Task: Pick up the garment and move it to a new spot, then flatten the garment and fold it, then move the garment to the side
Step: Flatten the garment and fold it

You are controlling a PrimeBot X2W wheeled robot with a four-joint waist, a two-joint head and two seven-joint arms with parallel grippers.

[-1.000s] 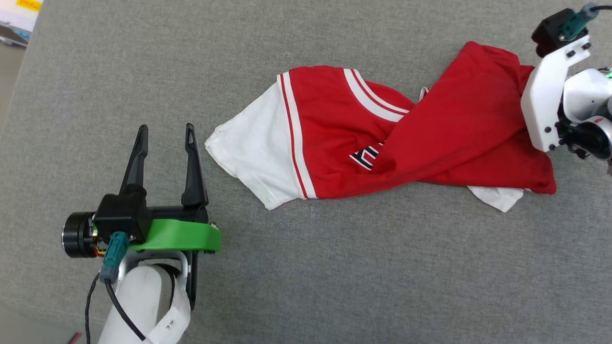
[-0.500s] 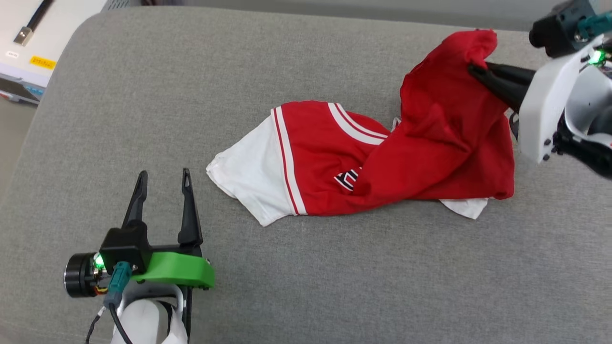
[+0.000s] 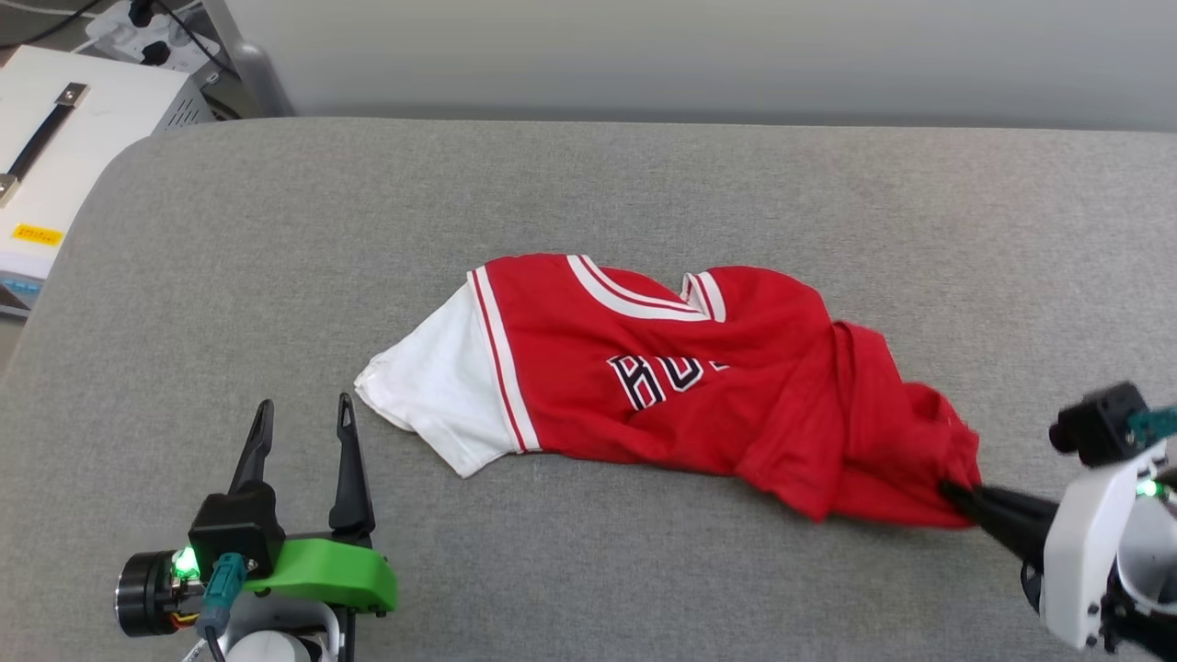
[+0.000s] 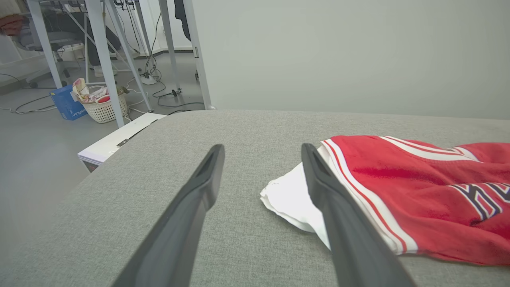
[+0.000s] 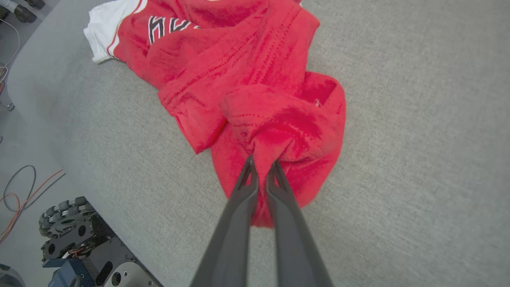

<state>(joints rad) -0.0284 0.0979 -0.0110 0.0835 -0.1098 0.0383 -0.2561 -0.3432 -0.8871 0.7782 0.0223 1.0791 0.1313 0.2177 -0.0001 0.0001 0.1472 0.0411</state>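
My right pincer (image 3: 949, 488) is pressed together on a bunched fold of the garment (image 3: 699, 405). In the right wrist view my two dark fingers (image 5: 235, 223) almost meet, with red cloth gathered between their tips and puckering up around them. The fold I pinch is at the plain red end of the shirt, which sits crumpled and doubled over itself on the grey padded surface (image 3: 588, 184). From there the garment stretches away toward my left. Its black-and-white letters (image 3: 657, 377) face up, the striped collar (image 3: 634, 294) lies on the far side, and the white sleeve (image 3: 432, 405) with its red-and-white trim is flat at the left end. My left pincer (image 3: 303, 405) is spread wide with nothing between its fingers. It points up the surface just beside that sleeve, and its nearer finger does not touch the cloth. Beyond the surface's left corner stands a white box (image 3: 83, 119) with a black handle on top. In the left wrist view a pale basket (image 4: 104, 109) and a blue box (image 4: 67, 105) sit on the floor among table legs. In the right wrist view a dark wheeled base (image 5: 75, 235) shows below the surface's edge, with cables (image 5: 16, 199) on the floor next to it.
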